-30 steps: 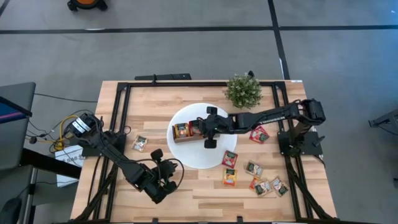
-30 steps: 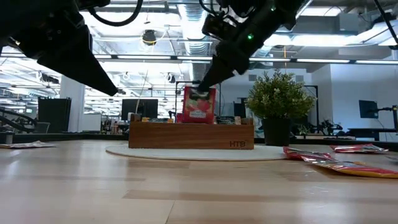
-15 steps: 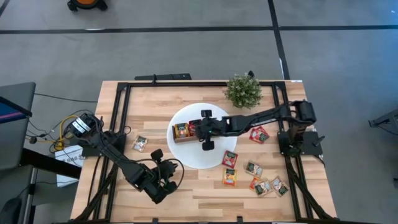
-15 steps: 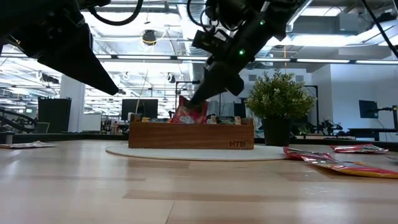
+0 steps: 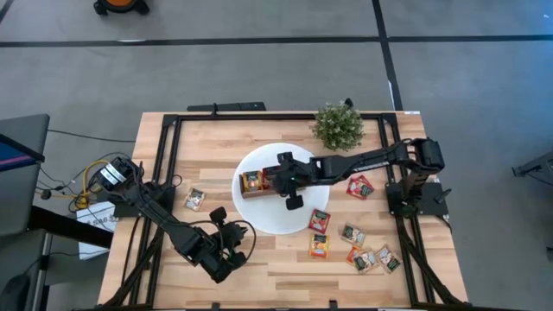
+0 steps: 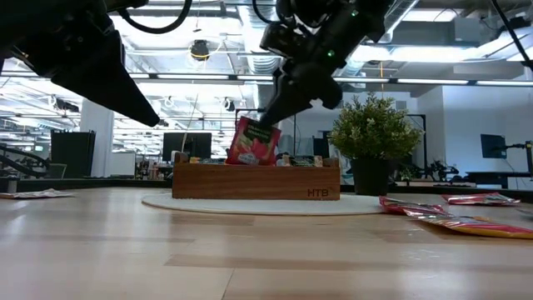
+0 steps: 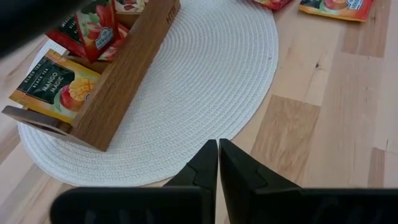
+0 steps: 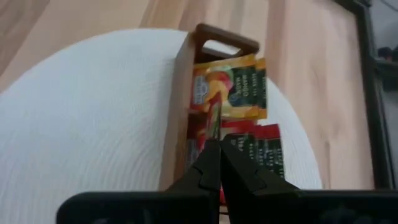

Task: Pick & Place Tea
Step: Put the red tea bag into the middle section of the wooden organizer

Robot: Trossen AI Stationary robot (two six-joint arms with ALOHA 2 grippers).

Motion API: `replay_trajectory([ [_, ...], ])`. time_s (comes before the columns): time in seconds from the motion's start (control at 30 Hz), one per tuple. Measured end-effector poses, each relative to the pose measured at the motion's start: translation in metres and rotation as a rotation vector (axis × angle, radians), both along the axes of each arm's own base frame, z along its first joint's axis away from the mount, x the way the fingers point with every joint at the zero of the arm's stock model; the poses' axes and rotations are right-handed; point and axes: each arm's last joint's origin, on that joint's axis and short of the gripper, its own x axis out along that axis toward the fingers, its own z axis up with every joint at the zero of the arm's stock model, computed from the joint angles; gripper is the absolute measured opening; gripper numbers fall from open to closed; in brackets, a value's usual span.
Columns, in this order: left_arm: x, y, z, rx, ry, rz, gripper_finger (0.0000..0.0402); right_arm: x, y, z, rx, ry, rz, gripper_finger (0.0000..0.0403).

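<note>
A: Count, left to right?
B: One lone sachet (image 5: 194,199) at nine o'clock of the white mat (image 5: 259,218). The left gripper (image 5: 226,250) at seven o'clock, fingers pressed together, holding nothing. One wooden box (image 5: 259,182) with a mango sachet (image 7: 55,87) inside.
A: And the right gripper (image 6: 268,114)?
B: Clamped on a red sachet (image 6: 252,142), tilted over the box. Seven loose sachets (image 5: 352,235) at four o'clock; some overlap, so that count is unsure. One plant (image 5: 338,126).

- An open-plan office or lab.
- Beyond the wooden surface (image 6: 250,250), the low view shows monitors (image 6: 185,143), ceiling strip lights (image 6: 208,79) and exposed ducts (image 6: 433,32).
- Grey floor (image 5: 259,69) all round.
</note>
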Motion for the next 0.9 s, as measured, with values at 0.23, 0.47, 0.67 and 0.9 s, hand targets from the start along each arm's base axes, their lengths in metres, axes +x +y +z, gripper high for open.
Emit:
replay_trajectory([
  [0.23, 0.0, 0.0, 0.0, 0.002, -0.002, 0.0, 0.0009, -0.004, -0.009, 0.001, -0.022, 0.031, -0.002, 0.0],
  [0.47, 0.0, 0.0, 0.0, 0.002, -0.003, 0.001, 0.0009, -0.007, -0.018, -0.002, -0.065, 0.08, -0.06, 0.0],
  [0.67, 0.0, 0.0, 0.0, 0.004, -0.005, 0.003, 0.0009, -0.003, -0.017, -0.007, -0.056, 0.063, -0.053, 0.0],
  [0.9, 0.0, 0.0, 0.0, 0.004, -0.005, 0.003, 0.0009, 0.003, -0.012, -0.016, -0.044, 0.05, -0.052, 0.0001],
])
